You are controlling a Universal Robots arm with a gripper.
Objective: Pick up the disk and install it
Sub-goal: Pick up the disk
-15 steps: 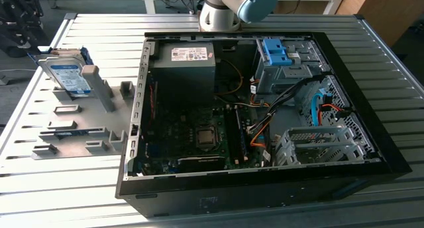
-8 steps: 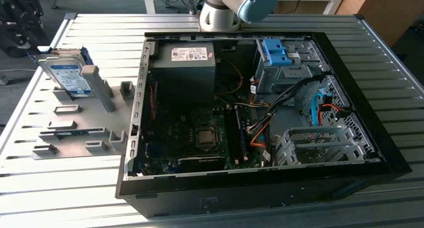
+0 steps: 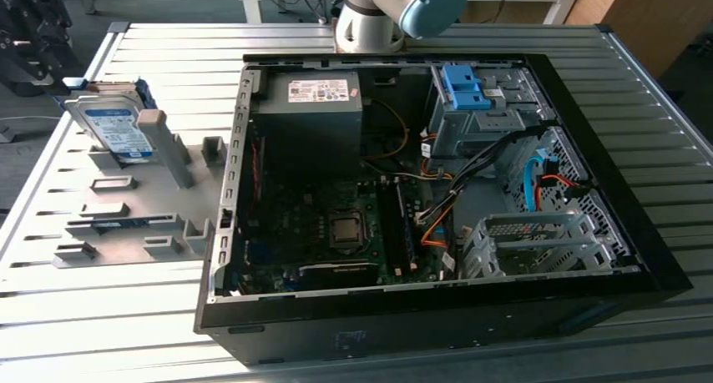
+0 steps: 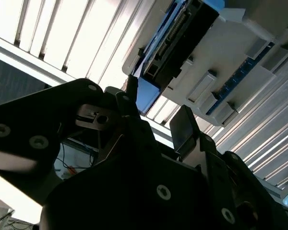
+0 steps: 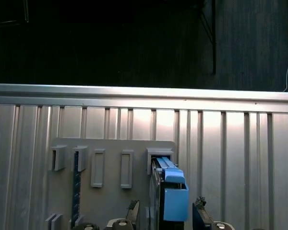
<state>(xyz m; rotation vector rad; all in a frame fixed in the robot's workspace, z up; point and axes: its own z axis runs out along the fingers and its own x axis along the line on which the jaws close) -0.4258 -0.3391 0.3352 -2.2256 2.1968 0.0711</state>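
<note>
Claw [image 5: 166,212] part open, straddling the upright disk [image 5: 174,190].

Counter [image 3: 624,108]: ribbed bare metal slats, brushed, bright sheen. Disk [image 3: 113,131]: silver metal casing with a smooth, slightly glossy paper label. Its blue frame [image 5: 175,197] is smooth plastic. Holder [image 3: 150,233] carrying it: matt grey plastic. Computer case [image 3: 446,337]: black, matt, painted sheet metal. Gripper [image 4: 156,112]: matt black, possibly plastic; the second wrist view doesn't settle it.
</note>
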